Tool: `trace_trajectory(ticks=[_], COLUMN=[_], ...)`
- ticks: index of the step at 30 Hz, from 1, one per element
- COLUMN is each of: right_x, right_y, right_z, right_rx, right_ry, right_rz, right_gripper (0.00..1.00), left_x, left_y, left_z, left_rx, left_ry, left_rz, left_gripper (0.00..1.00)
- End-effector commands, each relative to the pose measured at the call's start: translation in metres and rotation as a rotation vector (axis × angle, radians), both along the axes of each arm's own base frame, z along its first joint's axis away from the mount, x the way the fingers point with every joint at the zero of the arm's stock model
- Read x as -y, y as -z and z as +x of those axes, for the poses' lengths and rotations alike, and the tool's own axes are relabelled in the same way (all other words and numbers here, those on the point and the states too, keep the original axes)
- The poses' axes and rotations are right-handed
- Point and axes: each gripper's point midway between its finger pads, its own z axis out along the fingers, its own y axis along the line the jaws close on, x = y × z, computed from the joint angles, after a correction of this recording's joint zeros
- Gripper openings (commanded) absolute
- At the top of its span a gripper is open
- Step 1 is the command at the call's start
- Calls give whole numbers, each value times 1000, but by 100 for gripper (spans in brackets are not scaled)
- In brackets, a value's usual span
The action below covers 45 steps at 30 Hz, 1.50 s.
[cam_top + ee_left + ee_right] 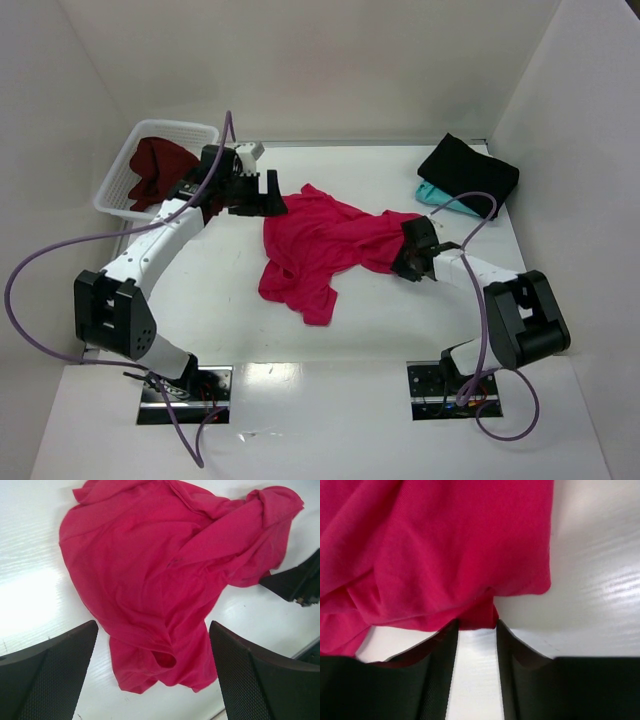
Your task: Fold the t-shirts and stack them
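The crimson-pink t-shirt (320, 245) lies crumpled in the middle of the table. My left gripper (262, 193) hovers open over its far left part; in the left wrist view the shirt (150, 565) lies below the wide-open gripper (152, 625). My right gripper (408, 250) is at the shirt's right edge. In the right wrist view the gripper (476, 622) pinches a fold of the shirt (435, 545) at its tips. The dark maroon t-shirt (160, 165) lies in the basket. The folded black t-shirt (468, 170) rests on the teal t-shirt (432, 194) at the back right.
The white lattice basket (170, 128) stands at the back left, close to my left arm. White walls enclose the table on three sides. My right gripper also shows in the left wrist view (295, 582), beside the shirt.
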Motion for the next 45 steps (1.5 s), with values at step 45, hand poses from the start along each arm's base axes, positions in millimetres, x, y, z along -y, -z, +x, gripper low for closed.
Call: trace_trajectory(ticks=[45], right_x=[39], right_y=[-173], right_z=[85], right_rx=[438], right_ry=[59], right_rz=[-42], right_gripper=[0], left_x=[15], left_y=[155], left_z=[-157], left_rx=[-510], left_ry=[-349], left_rz=[-53], left_gripper=[94])
